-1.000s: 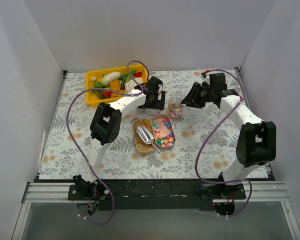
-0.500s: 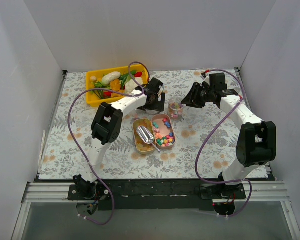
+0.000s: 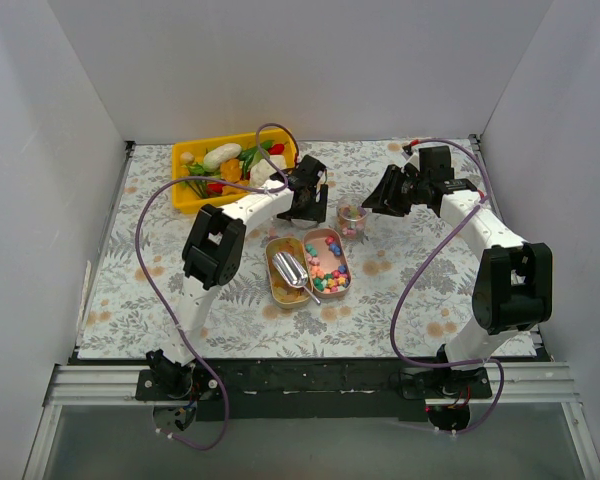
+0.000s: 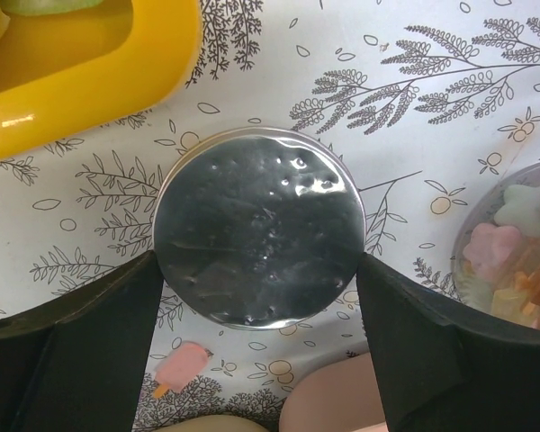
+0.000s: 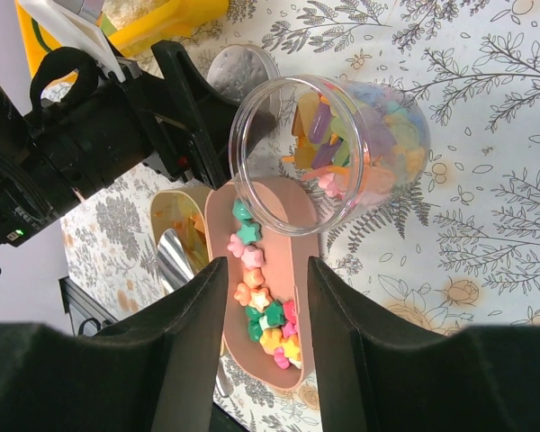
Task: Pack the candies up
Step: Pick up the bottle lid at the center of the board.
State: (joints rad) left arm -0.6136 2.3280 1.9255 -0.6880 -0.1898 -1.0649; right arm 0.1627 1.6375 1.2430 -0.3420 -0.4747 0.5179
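while the candies (image 5: 263, 310) lie as coloured stars in the pink tray (image 5: 299, 270), more fill the open clear jar (image 5: 351, 135) just beyond it, shapes only the wrist views resolve; the right gripper (image 5: 265, 263) hangs short of the jar, jaws apart, gripping nothing; the left wrist view alone shows the left gripper (image 4: 259, 261) clamped on the metal lid (image 4: 259, 216), flat beside the yellow tray (image 4: 72, 81); from above, a scoop (image 3: 292, 270) lies in the tan tray (image 3: 278, 292).

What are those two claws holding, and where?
Left gripper brackets the silver lid at its rim; whether it grips cannot be told. Right gripper holds nothing.
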